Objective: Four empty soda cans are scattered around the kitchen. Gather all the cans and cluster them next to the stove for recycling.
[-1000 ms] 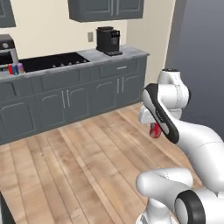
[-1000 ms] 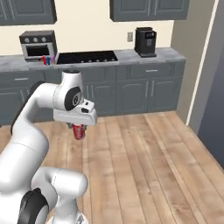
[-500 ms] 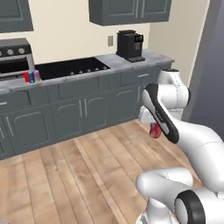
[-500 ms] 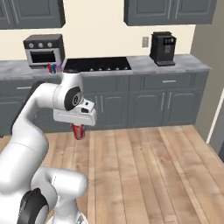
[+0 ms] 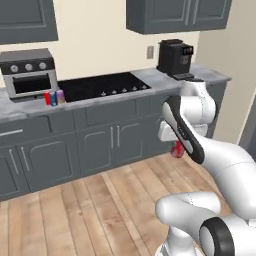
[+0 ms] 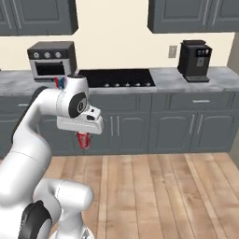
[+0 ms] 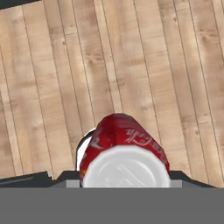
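The claw [image 6: 84, 140] grips a red metal soda can [image 7: 124, 151] above the wooden plank floor [image 7: 144, 61] — its fingertips hidden behind the can. Farther off, three small cans [image 5: 53, 97] — red, blue, pinkish — stand on the grey bench [image 5: 30, 107] beside the black glass stove [image 5: 102, 86], partly blurred.

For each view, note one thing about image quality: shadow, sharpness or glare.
Left base view: evenly lit, cans beside the stove small and soft-edged. Right base view: no glare on the stove's glass. Hand view: the red can fills the near field, its lettering blurred, over sharper floorboards.

Red soda can [image 7: 124, 144], black stove [image 6: 116, 78], grey cabinets [image 6: 186, 126].
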